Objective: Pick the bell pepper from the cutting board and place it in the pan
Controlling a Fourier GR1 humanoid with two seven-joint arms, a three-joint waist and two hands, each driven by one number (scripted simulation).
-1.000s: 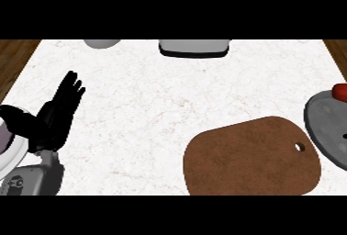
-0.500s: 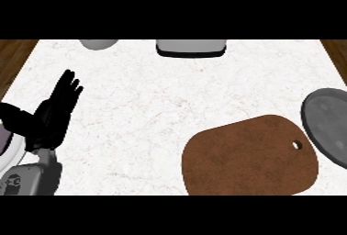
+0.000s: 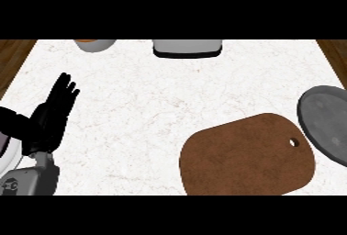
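While the left hand (image 3: 49, 118) rested at the view's left edge, its black fingers stood straight and close together, pointing up the counter (image 3: 169, 96), and it held nothing. Its grey forearm (image 3: 30, 180) came in from the lower left corner. Well apart from that hand, on the right half of the white, faintly veined counter, lay the brown cutting board (image 3: 244, 160). It was rounded in outline, with a small hole (image 3: 293, 142) near its upper right corner. Just beside the board's right side sat the dark grey pan (image 3: 331, 124), only partly in view at the right edge; whether its rim touched the board could not be told. The bell pepper showed on neither the board nor the visible part of the pan, so where it lay could not be told. Along the counter's far edge stood a bowl (image 3: 95, 44) with something orange inside. To its right was a pale grey box (image 3: 187, 46) on a dark base. Both were cut off at the top. Dark wood (image 3: 13, 50) showed past the counter's left and right ends.
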